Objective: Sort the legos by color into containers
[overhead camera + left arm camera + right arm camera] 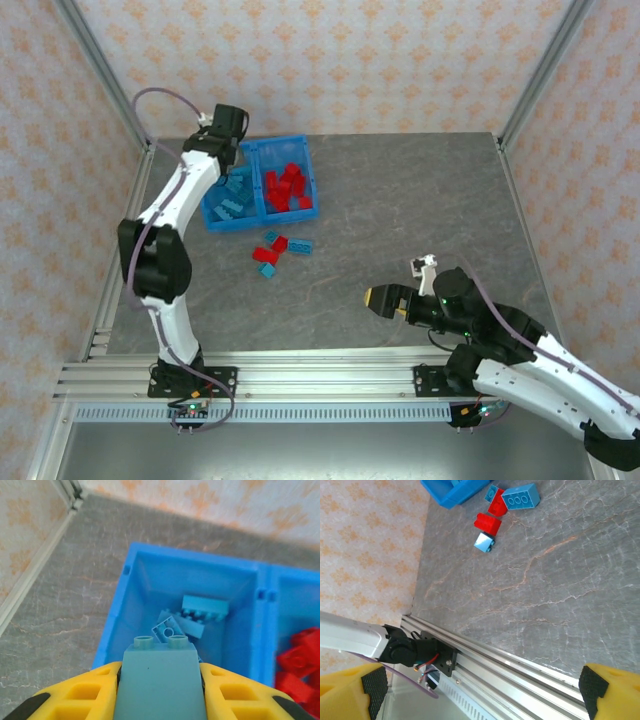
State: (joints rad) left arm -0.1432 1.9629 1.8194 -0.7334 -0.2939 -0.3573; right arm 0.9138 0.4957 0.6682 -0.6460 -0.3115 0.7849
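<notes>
From above, we see the left gripper over the left compartment of the blue bin. Loose bricks lie just before the bin, and the right gripper is well apart.

At the left wrist, yellow fingers pinch a pale teal brick above the teal bricks. We judge it could bounce past the divider onto the red bricks.

At the right wrist, the pads are spread and empty. The blue brick and red brick crowd together, so a grasp may knock neighbours.
</notes>
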